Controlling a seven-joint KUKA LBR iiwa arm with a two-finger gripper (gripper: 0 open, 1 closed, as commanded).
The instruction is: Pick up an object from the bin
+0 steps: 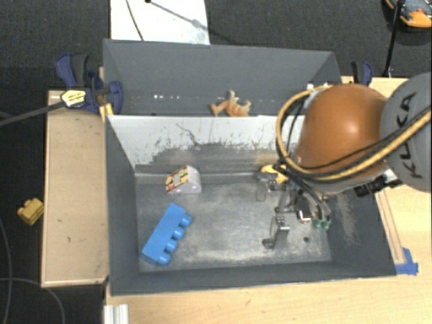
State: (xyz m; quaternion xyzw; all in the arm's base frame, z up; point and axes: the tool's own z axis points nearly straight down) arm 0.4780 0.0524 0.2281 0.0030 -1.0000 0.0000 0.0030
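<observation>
My gripper (277,231) hangs low over the right half of the bin floor, under the arm's orange dome, with bare floor beneath it. A small yellow piece (270,171) lies just behind it, at the foot of the back wall. A small white thing with a red and yellow label (183,179) rests on the floor to the left, well apart from the gripper. A blue toy brick with studs (166,234) lies slanted in the front left corner.
A tan toy animal (231,105) sits high up on the bin's back wall. The arm and its cables cover the right side of the bin. Open floor lies between the brick and the gripper.
</observation>
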